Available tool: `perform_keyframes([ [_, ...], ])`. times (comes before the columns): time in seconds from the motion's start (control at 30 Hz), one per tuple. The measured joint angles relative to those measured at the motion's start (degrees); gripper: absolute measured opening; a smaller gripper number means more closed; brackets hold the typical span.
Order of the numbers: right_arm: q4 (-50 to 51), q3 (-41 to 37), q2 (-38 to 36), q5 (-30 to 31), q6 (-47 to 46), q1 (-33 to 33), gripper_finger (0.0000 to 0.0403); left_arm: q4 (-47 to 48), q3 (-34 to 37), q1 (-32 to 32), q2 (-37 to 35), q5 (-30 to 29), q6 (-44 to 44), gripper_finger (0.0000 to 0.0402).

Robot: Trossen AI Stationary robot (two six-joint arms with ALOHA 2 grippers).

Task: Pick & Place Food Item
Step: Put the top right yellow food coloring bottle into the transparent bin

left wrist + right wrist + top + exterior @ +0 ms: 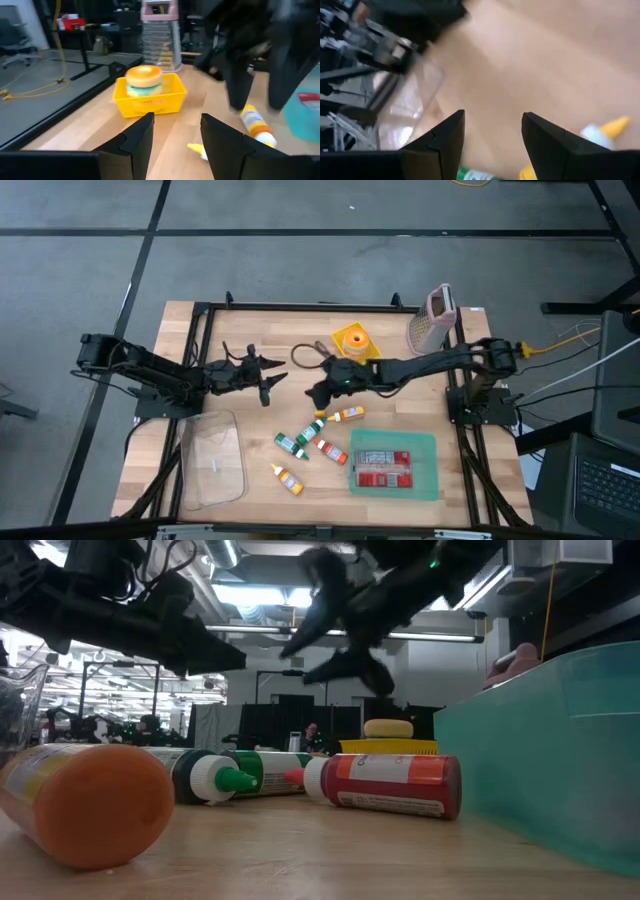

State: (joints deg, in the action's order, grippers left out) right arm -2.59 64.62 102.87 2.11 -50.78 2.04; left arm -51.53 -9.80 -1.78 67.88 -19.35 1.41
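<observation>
Several small sauce bottles lie on their sides on the wooden table near its middle: one with a yellow cap [347, 414], green ones [291, 443], a red one [331, 451] and a yellow one [287, 477]. A toy burger [144, 78] sits in a yellow basket [352, 342] at the far middle. My right gripper [318, 392] hangs open above the table just beyond the bottles, nothing between its fingers [492, 125]. My left gripper [268, 385] stands open left of it, pointing level toward the basket [177, 125].
A clear plastic container [213, 460] stands at the near left. A teal tray [425, 442] holding a red packet [382, 470] lies at the near right. A box grater with a pink handle stands at the far right corner. Bare wood lies between the grippers and the basket.
</observation>
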Motion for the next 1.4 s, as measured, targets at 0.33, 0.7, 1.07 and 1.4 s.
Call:
perform_keyframes([
  [0.33,22.2,15.8,7.8,-7.2,-3.0,1.4,0.0196,0.4,0.0,-0.2,0.0,2.9,-0.6,0.0159],
  [0.7,52.8,20.5,7.9,-2.3,8.4,4.2,0.0196,2.1,0.1,-0.2,0.0,3.0,-0.9,0.0159],
  [1.07,58.9,20.5,7.9,3.5,36.3,7.7,0.0196,2.1,0.1,-0.3,0.0,2.4,-1.8,0.0159],
  [1.4,60.0,16.5,7.9,1.9,41.0,8.0,0.0196,2.1,0.1,-0.3,0.0,2.3,-1.9,0.0159],
])
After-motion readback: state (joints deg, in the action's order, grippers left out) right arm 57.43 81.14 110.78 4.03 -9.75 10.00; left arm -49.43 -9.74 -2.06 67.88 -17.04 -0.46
